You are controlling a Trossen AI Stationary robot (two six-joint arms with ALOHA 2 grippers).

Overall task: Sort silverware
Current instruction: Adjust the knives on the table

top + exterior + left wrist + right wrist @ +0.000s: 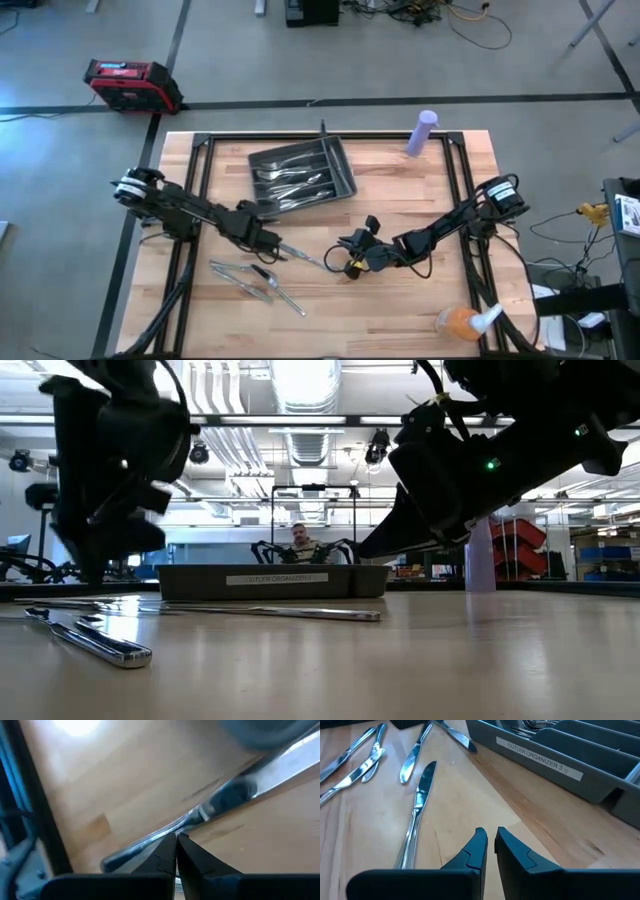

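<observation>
A dark compartmented tray (345,170) at the table's far middle holds several silver pieces (295,180). One silver knife (303,257) lies flat on the wood, and my left gripper (280,247) is shut above its handle, near the neck. More loose silverware (250,275) lies near the front left, seen too in the right wrist view (415,805). My right gripper (343,257) hovers just right of the knife's tip, shut to a thin slit (491,836), nothing between its fingers. My left gripper has its fingertips (170,842) together above the knife's handle, near the neck. They come slanting down from the table's left and hang above the knife. The knife lies flat on the table (270,611). The tips do not touch it.
A purple bottle (422,132) stands at the far right. An orange and white object (462,320) lies at the near right corner. The tray's labelled wall (545,762) is close ahead of my right gripper. A person (300,540) sits beyond the table.
</observation>
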